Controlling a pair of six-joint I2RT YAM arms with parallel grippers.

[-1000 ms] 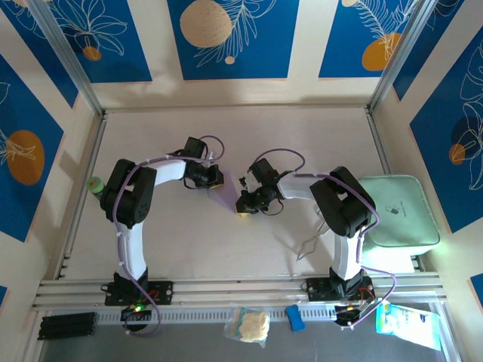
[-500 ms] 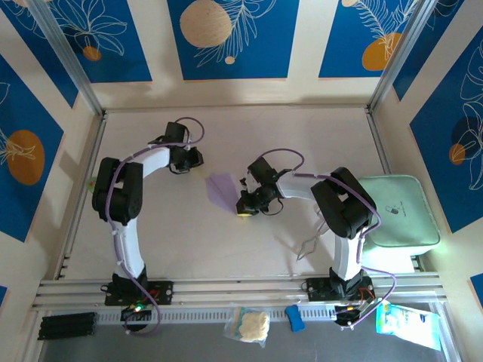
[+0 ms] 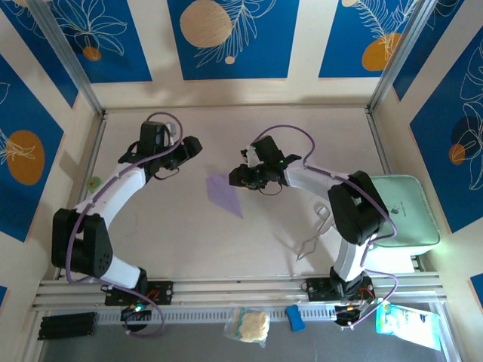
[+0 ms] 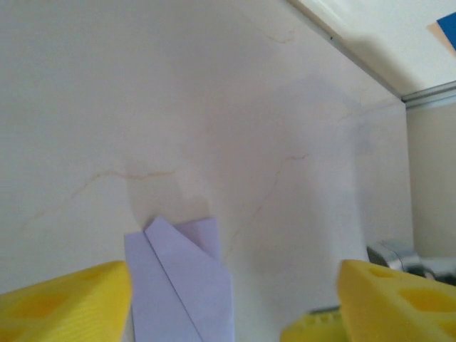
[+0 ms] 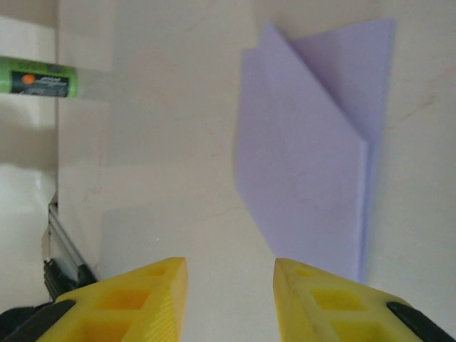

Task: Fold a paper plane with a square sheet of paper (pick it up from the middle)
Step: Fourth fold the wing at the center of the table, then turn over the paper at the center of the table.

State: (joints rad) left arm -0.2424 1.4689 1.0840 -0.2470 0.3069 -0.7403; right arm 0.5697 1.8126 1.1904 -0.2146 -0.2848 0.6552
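Note:
The square sheet of paper is folded into a narrow lavender paper plane (image 3: 225,194) that lies flat on the table's middle, its tip toward the near right. Nothing holds it. My left gripper (image 3: 189,147) hovers to its far left and is open; in the left wrist view the gripper (image 4: 235,306) has wide-spread yellow fingers (image 4: 64,299) and the plane's blunt end (image 4: 178,285) is just ahead. My right gripper (image 3: 238,175) is close to the plane's right edge. In the right wrist view the gripper (image 5: 230,292) is open on bare table, the plane (image 5: 306,164) ahead to the right.
A pale mint-green tray (image 3: 396,211) sits at the right edge. A bent wire tool (image 3: 313,237) lies by the right arm. A green tube (image 3: 93,182) rests at the left wall and shows again, the tube (image 5: 39,77), at the upper left. Small packets (image 3: 249,324) lie on the front rail.
Both grippers have opened and let go of the paper plane, which now lies free on the table. The left arm swung away to the far left; the right gripper drew back a little.

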